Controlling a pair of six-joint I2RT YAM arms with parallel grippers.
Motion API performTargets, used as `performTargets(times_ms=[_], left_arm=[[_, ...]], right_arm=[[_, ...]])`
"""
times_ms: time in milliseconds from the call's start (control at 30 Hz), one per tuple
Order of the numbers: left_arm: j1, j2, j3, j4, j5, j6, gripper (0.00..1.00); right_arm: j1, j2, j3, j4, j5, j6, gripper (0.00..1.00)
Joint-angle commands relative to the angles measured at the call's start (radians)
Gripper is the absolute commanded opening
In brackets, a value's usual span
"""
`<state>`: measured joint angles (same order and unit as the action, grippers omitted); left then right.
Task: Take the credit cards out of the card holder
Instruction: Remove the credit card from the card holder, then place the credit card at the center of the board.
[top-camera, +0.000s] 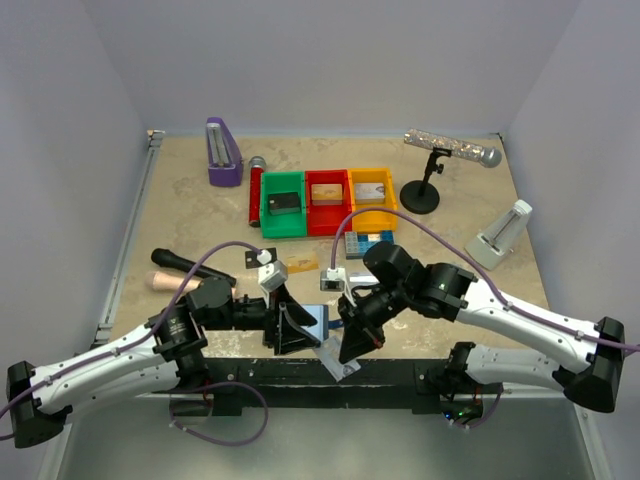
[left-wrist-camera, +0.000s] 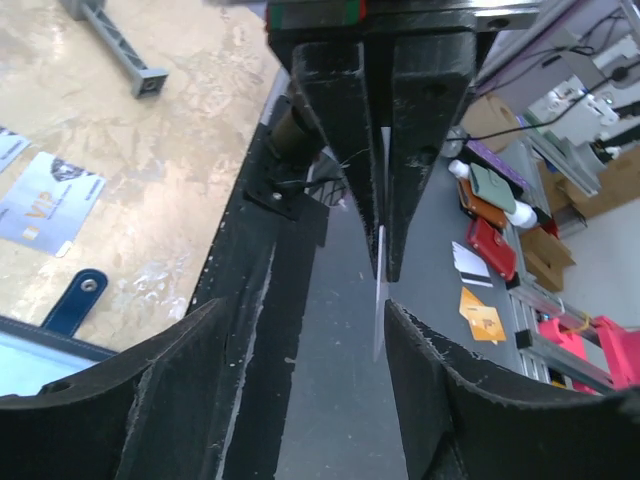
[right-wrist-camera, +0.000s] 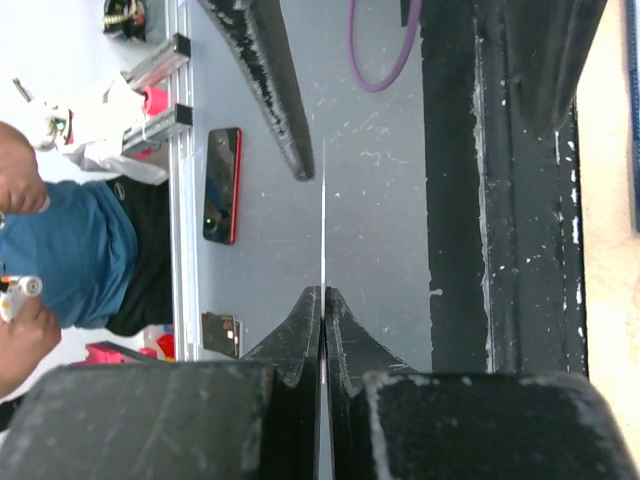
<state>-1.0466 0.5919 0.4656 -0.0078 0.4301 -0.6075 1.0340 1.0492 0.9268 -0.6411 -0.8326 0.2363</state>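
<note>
One card (right-wrist-camera: 322, 215) in right hand (right-wrist-camera: 322, 296)

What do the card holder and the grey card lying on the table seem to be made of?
The card holder looks like matte navy leather or imitation leather, I cannot tell which: its rounded tab seems soft and carries a small shiny snap, probably metal. The grey card is probably plastic: thin, flat, smooth, with printed letters.

The top camera is looking down from above and behind the arms (top-camera: 110, 368) onto the whole table (top-camera: 190, 210). The left wrist camera is peering close over its fingers (left-wrist-camera: 150, 400) at the right gripper (left-wrist-camera: 383, 270); the right wrist camera is staring back. Both are catching the same card (left-wrist-camera: 379, 320) edge-on
</note>
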Motion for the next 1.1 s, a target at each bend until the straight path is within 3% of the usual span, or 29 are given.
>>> performTargets(times_ms=[0,367,533,800,833,900,967,1067], left_arm=[[0.0,0.008,0.015,0.143,0.125,0.002,0.66],[-0.001,0.077,-0.001,0.212,0.245,-0.034,0.41],[-0.004,0.101,0.001,0.215,0.256,-0.035,0.36],[-0.009,0.135,-0.01,0.269,0.277,-0.061,0.01],[-0.007,0.134,-0.01,0.266,0.271,-0.061,0.0],[-0.007,0.12,-0.021,0.252,0.233,-0.06,0.0],[-0.007,0.076,-0.042,0.221,0.149,-0.058,0.0],[-0.006,-0.01,-0.103,0.218,-0.009,-0.101,0.0]], right_arm=[[0.024,0.017,0.055,-0.032,-0.003,-0.034,0.0],[0.034,0.043,0.086,-0.043,0.023,-0.049,0.0],[0.032,0.049,0.099,-0.049,0.027,-0.054,0.0],[0.034,0.044,0.092,-0.04,0.05,-0.054,0.0],[0.035,0.038,0.089,-0.037,0.067,-0.049,0.04],[0.035,-0.003,0.064,0.003,0.125,-0.023,0.32],[0.028,-0.087,0.008,0.087,0.205,0.032,0.51],[-0.014,-0.211,-0.072,0.185,0.323,0.136,0.6]])
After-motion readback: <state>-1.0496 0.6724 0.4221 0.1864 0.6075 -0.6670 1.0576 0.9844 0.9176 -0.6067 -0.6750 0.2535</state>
